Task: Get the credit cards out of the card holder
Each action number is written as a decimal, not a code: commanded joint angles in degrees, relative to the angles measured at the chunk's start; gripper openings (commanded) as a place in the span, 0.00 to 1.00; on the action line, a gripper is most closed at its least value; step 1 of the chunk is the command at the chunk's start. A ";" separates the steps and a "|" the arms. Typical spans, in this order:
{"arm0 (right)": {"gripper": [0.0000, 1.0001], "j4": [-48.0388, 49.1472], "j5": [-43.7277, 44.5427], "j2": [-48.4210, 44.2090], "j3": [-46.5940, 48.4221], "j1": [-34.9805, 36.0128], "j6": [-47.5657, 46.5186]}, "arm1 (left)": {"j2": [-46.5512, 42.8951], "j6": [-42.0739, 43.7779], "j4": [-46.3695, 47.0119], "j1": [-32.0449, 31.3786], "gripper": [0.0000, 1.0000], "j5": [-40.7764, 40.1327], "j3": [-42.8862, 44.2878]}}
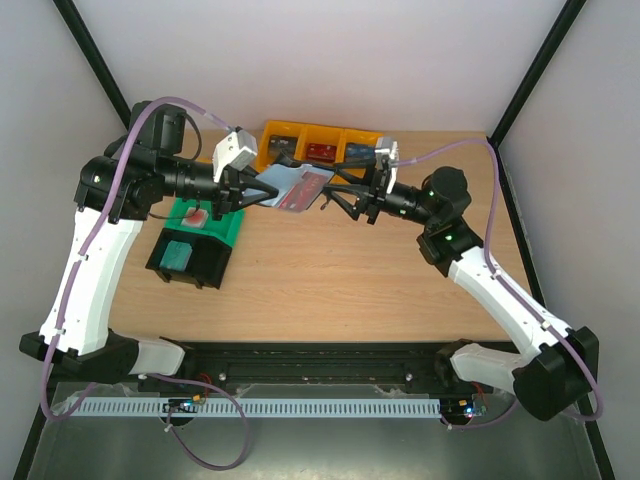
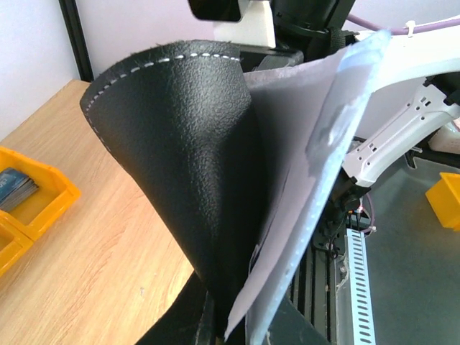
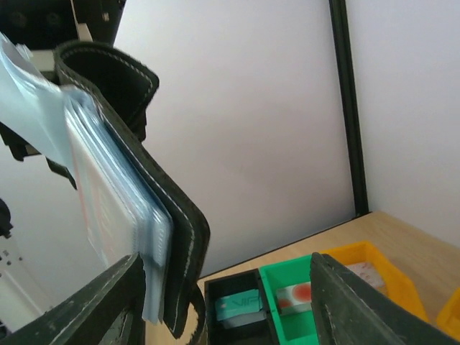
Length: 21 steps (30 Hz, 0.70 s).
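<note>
The black leather card holder [image 1: 283, 180] hangs open in the air between my two arms, above the far part of the table. A reddish credit card [image 1: 306, 197] shows through its clear grey-blue pockets. My left gripper [image 1: 250, 196] is shut on the holder's left end; in the left wrist view its black cover [image 2: 180, 158] and pocket sheets [image 2: 316, 165] rise from the jaws [image 2: 230, 327]. My right gripper [image 1: 333, 196] is open at the holder's right end. In the right wrist view the pockets' lower edge [image 3: 147, 273] hangs just inside the left finger [image 3: 93, 305], far from the right finger [image 3: 366, 305].
A yellow bin [image 1: 292, 133] with cards in its compartments stands at the back. A green bin [image 1: 232, 232] holds a red-and-white card [image 1: 196, 216]. A black bin [image 1: 208, 268] in front of it holds a teal card [image 1: 179, 256]. Bare wood lies to the right and front.
</note>
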 commanded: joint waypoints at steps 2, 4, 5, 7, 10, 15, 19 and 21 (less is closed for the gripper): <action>0.61 -1.15 -5.42 0.95 1.25 -0.19 -0.96 | -1.24 1.03 -0.07 -0.14 0.02 2.61 1.53; 0.61 -1.58 -5.24 0.86 1.03 -0.19 -1.54 | -1.47 1.25 -0.24 -0.14 0.02 2.72 1.54; 0.61 -1.50 -5.14 1.05 1.07 -0.20 -1.22 | -1.55 1.32 -0.31 -0.14 0.02 2.85 1.39; 0.62 -0.42 -5.55 1.64 1.45 -0.17 0.38 | -1.84 1.51 -0.43 -0.14 0.02 3.01 1.19; 0.64 2.89 -7.83 2.86 1.97 0.02 4.22 | -2.14 1.78 -0.62 -0.14 0.02 3.36 0.75; 0.70 4.95 -6.97 3.07 1.88 2.18 5.33 | -1.81 1.76 -0.25 -0.14 0.02 4.14 -0.38; 0.71 4.86 -4.88 3.34 2.65 3.91 4.91 | -1.76 1.77 0.26 -0.14 0.02 4.64 -1.80; 0.71 4.12 -4.44 3.79 3.60 4.39 4.70 | -1.95 2.04 0.22 -0.14 0.02 4.86 -2.39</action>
